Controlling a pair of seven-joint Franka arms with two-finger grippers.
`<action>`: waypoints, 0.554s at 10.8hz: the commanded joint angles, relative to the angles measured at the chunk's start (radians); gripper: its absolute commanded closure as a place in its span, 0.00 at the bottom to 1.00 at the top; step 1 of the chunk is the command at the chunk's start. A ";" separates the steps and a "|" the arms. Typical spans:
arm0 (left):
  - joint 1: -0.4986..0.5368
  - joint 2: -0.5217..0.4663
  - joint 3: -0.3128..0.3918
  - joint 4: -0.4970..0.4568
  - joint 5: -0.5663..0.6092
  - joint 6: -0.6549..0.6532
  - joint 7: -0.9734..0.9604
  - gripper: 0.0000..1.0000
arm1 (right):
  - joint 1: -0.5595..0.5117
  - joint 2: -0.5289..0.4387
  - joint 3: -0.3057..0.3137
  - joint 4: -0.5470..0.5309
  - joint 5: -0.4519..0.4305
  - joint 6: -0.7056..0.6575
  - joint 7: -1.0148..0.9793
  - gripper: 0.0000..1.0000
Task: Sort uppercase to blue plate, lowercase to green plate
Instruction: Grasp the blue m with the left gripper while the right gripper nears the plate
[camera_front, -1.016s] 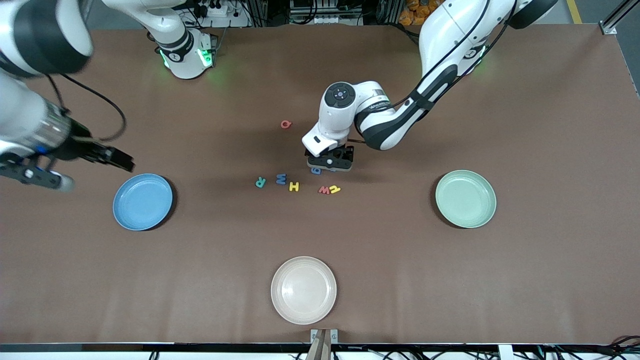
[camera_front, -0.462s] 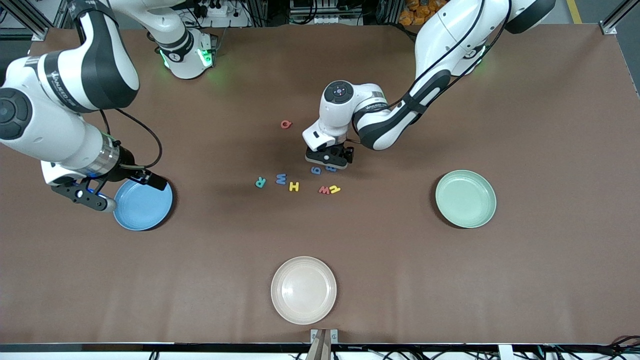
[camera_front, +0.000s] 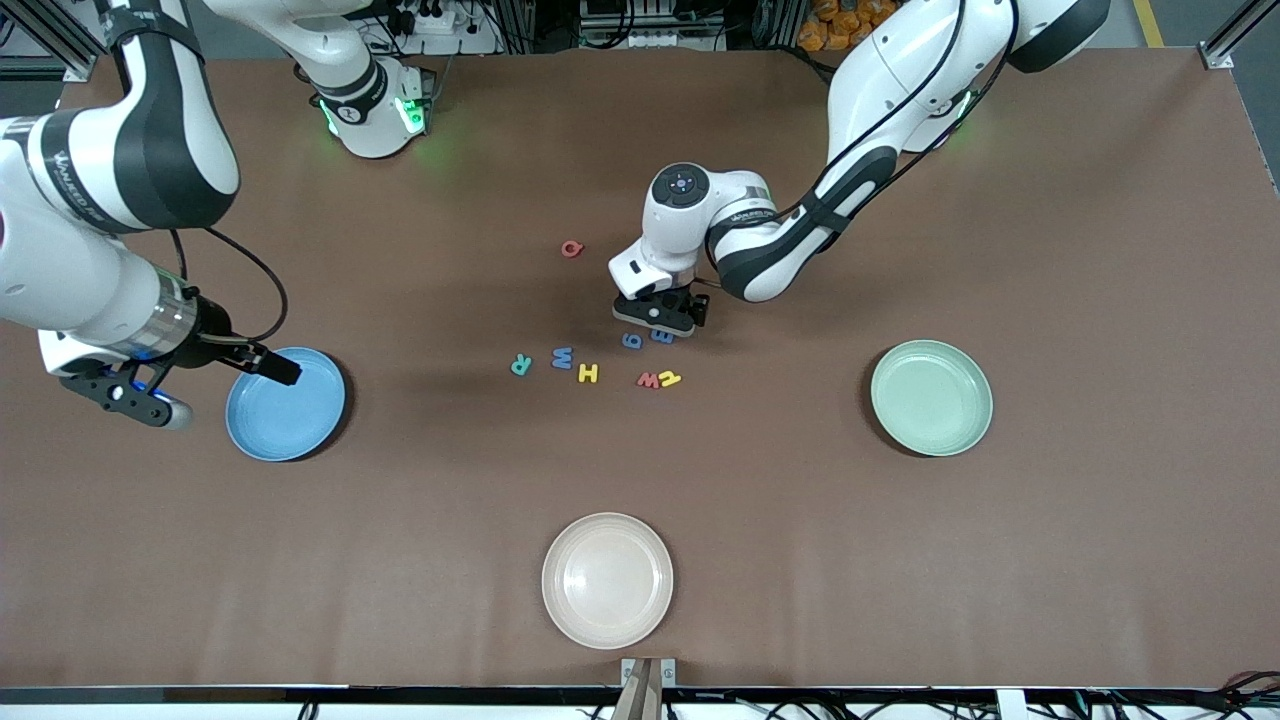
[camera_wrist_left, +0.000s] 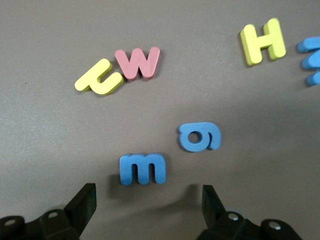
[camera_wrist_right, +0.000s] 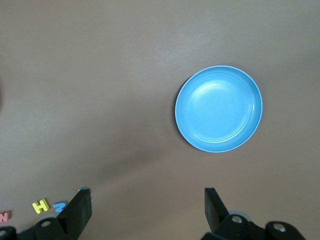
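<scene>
Eight foam letters are seen scattered at mid-table between two coloured plates. The left gripper (camera_front: 660, 322) is held low over the blue m (camera_front: 662, 336), its fingers spread wide and nothing gripped; in the left wrist view the m (camera_wrist_left: 142, 169) is framed between the two fingertips (camera_wrist_left: 82, 202), lying flat on the brown table (camera_front: 1050, 560). The blue g (camera_front: 631, 341) is found just beside the m, toward the right arm's end. Nearer the front camera, the red w (camera_front: 648, 380) and the yellow h (camera_front: 670, 378) are laid touching each other, with the yellow H (camera_front: 588, 373), the blue W (camera_front: 562, 357) and the teal R (camera_front: 521, 365) ranged in a loose row toward the right arm's end. The pink-red Q (camera_front: 571, 248) is set apart, farther from the front camera than the rest.

The right gripper (camera_front: 215, 375) is poised in the air over the table at the edge of the blue plate (camera_front: 285, 403), fingers parted wide and nothing carried. The blue plate is shown bare, as is the green plate (camera_front: 931, 397) at the left arm's end. A cream plate (camera_front: 607, 580) is placed nearest the front camera.
</scene>
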 joint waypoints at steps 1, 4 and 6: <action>0.017 0.007 -0.002 -0.015 0.057 0.028 -0.008 0.06 | -0.006 -0.025 0.004 -0.011 0.012 -0.010 -0.011 0.00; 0.017 0.012 -0.001 -0.014 0.058 0.033 -0.008 0.15 | -0.013 -0.021 0.002 -0.008 0.014 -0.002 -0.011 0.00; 0.016 0.015 0.010 -0.014 0.058 0.047 -0.008 0.20 | -0.013 -0.021 0.002 -0.008 0.014 -0.002 -0.011 0.00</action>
